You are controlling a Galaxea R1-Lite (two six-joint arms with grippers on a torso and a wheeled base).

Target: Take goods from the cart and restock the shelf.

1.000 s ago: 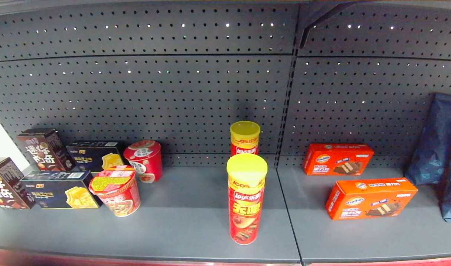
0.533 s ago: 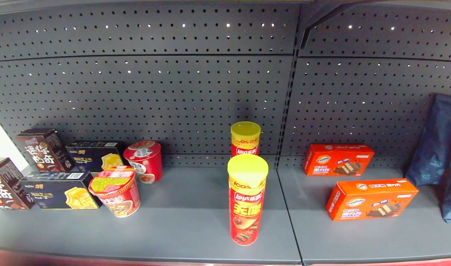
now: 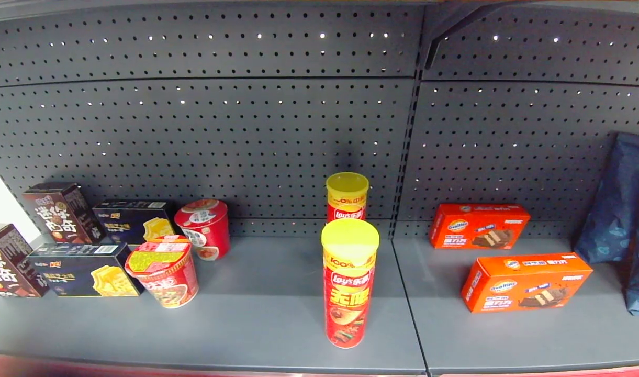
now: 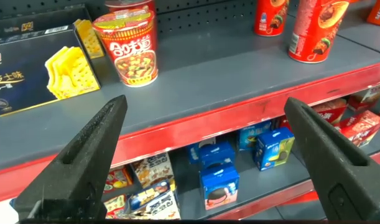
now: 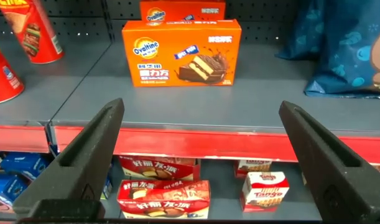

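The grey shelf point(image 3: 277, 314) holds two red chip cans with yellow lids, one in front point(image 3: 349, 283) and one behind point(image 3: 346, 196). Two orange boxes point(image 3: 523, 281) lie to their right. Two red cup noodles point(image 3: 164, 270) and several dark boxes point(image 3: 86, 268) stand at the left. My left gripper point(image 4: 205, 106) is open and holds nothing, in front of the shelf's red edge point(image 4: 239, 115), facing a cup noodle point(image 4: 129, 43). My right gripper point(image 5: 202, 107) is open and holds nothing, facing an orange box point(image 5: 180, 53).
Blue bags point(image 3: 620, 199) lean at the far right of the shelf. Perforated back panels point(image 3: 246, 131) close the rear. A lower shelf holds blue packs point(image 4: 217, 180) and red and orange boxes point(image 5: 163, 193). Bare shelf space lies between the cup noodles and the cans.
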